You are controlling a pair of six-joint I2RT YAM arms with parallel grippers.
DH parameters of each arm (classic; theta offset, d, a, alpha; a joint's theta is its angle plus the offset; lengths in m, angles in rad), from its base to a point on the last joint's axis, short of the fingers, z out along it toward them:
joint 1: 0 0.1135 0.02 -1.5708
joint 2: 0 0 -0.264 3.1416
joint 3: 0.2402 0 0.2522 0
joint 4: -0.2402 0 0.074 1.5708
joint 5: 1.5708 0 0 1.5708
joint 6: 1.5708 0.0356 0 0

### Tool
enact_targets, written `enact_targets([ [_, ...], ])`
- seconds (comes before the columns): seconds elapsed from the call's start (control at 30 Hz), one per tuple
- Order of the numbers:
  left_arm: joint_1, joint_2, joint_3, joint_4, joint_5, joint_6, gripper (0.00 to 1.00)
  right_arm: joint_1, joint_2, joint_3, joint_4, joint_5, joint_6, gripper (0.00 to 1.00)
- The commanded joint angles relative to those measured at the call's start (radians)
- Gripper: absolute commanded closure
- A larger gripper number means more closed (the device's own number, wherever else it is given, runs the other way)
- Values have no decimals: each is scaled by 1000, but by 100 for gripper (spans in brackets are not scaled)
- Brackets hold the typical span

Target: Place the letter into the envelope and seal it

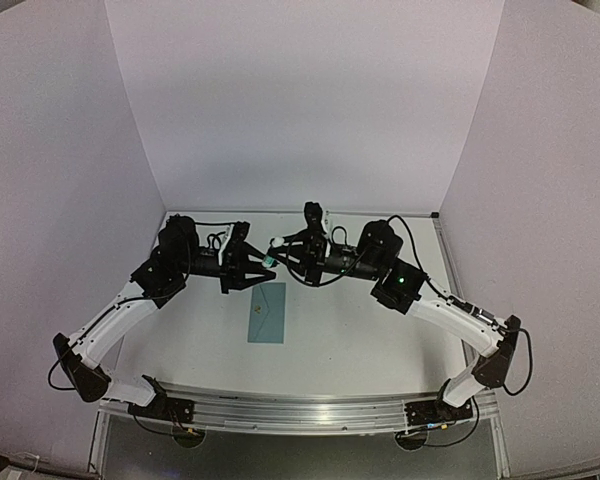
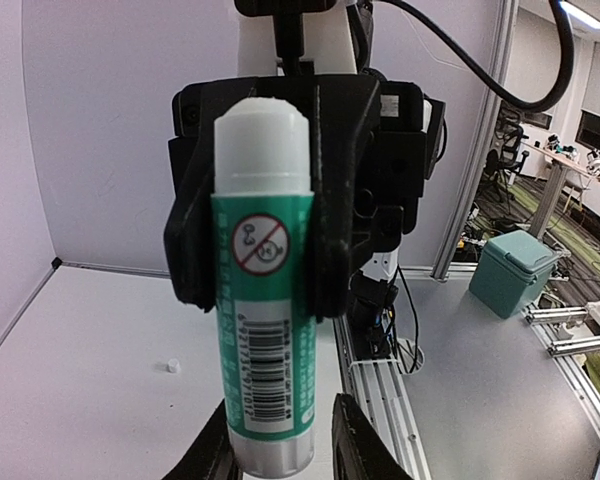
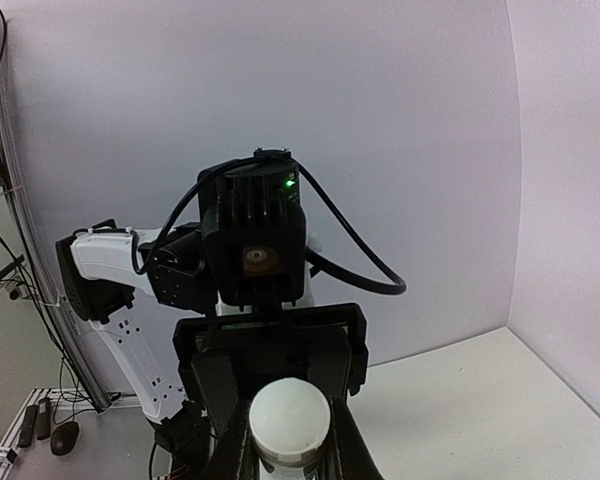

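Two claws (image 1: 272,254) tip-to-tip around glue stick (image 2: 265,330)

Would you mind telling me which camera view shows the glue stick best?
The left wrist view: the glue stick fills the frame, with its green label, barcode and white cap clear. The right wrist view shows only the white cap end-on; the top external view shows just a tiny sliver.

glue stick (image 2: 265,330): glossy plastic | envelope (image 1: 268,313): matt teal paper

The left arm (image 1: 120,325) and right arm (image 1: 450,315) are showing white shells over black joints. Black cables (image 3: 375,262) are looping along them, and a green light (image 1: 402,281) is glowing on the left arm.
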Motion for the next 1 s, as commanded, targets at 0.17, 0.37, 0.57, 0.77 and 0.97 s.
enact_targets([
  [0.17, -4, -27, 16, 59, 11, -17, 80, 5, -13, -5, 25, 4, 7, 100],
  [0.37, -2, -26, 15, 58, 35, -49, 100, 5, -16, -8, 26, -18, 1, 100],
  [0.57, 12, -21, 20, 84, 91, -83, 100, 5, -14, 43, -61, -68, -57, 100],
  [0.77, 12, -30, 22, 53, 71, -31, 52, 5, -22, 42, -81, -60, -59, 100],
  [0.97, 12, -19, 42, 85, 67, -49, 63, 5, -10, 39, -77, -65, -47, 100],
])
